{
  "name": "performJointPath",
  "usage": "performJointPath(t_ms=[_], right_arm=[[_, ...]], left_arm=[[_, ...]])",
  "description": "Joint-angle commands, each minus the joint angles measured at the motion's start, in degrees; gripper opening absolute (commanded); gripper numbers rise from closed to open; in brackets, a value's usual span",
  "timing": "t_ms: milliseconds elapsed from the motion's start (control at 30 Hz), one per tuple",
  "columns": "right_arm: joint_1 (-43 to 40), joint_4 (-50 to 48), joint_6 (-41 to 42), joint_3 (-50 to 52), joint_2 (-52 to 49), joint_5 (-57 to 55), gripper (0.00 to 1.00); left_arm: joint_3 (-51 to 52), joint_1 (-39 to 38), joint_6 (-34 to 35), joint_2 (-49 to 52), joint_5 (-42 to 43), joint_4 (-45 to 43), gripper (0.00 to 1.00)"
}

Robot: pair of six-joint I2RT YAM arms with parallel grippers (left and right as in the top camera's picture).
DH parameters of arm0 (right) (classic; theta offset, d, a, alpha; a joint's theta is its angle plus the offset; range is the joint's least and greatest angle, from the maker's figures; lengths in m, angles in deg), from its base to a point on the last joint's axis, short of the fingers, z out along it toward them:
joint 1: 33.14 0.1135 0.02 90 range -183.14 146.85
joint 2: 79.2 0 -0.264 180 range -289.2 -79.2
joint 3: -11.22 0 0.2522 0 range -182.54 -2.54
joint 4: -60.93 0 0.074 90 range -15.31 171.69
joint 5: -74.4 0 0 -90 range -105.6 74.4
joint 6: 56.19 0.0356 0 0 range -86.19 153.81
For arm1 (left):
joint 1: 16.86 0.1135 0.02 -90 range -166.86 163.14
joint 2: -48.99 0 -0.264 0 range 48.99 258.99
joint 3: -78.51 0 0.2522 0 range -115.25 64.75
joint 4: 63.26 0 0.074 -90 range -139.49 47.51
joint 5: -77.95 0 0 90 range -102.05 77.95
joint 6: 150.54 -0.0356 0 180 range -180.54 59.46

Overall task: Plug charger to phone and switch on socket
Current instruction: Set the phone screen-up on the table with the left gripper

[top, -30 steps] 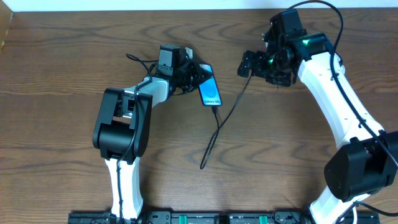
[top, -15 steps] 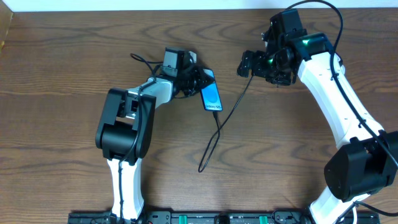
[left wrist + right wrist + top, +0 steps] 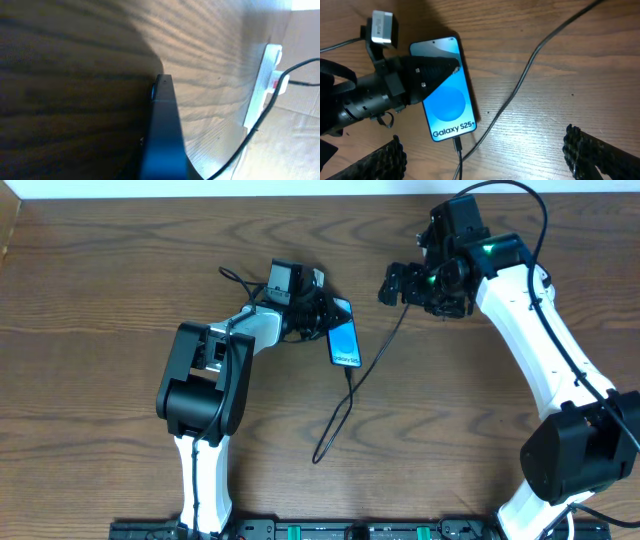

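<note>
My left pincer (image 3: 325, 311) is clamping the slim black-edged smartphone with the blue swirl screen (image 3: 344, 342) at mid brown wooden table (image 3: 100, 300); the thin black charger cable (image 3: 530, 62) is sitting plugged into its lower end; my right pincer (image 3: 397, 283) is hanging spread wide nearby; the narrow white power strip (image 3: 261, 85) is lying well apart from the phone.

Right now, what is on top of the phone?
One dark finger of the left gripper lies across the phone, over its upper left screen. That patch of screen is covered, as is any finger underneath.
</note>
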Motion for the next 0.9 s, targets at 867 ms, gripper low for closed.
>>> performJointPath(t_ms=[867], right_arm=[[0.31,-0.26,-0.59,-0.31,1.31,-0.46,0.99]], left_arm=[[-0.11,-0.39,-4.24,0.11,0.11,1.33,0.35]])
